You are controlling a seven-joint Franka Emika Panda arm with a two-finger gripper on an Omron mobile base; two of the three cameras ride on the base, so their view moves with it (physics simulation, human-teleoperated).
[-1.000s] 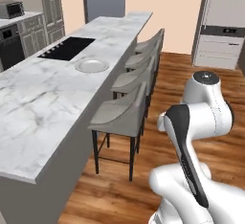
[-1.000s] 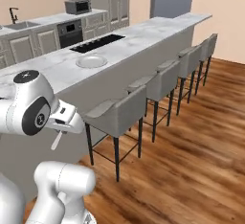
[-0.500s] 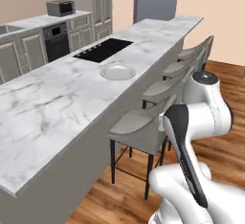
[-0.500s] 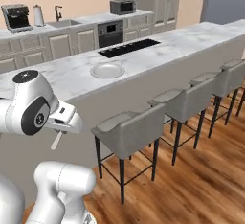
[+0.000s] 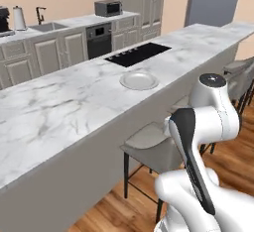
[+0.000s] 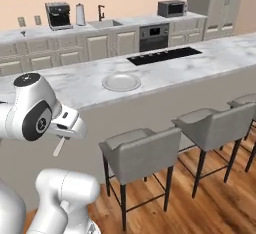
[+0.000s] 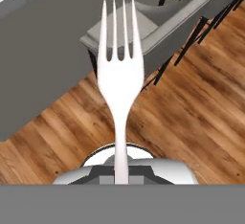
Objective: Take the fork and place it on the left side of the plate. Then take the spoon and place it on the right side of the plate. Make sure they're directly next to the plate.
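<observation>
Hand view: slim, smooth pale-silver four-tined fork pinched between the fingers, over grainy wood floor.

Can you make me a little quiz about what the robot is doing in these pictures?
1. True or false: the fork is already lying on the counter beside the plate.
2. What is clamped in the gripper? A) a spoon B) the fork C) nothing
3. Fill in: the dark cooktop is set into the same marble counter as the ____.

Key
1. False: the gripper holds it by the handle out over the wood floor, tines pointing away from the hand.
2. B
3. plate
</observation>
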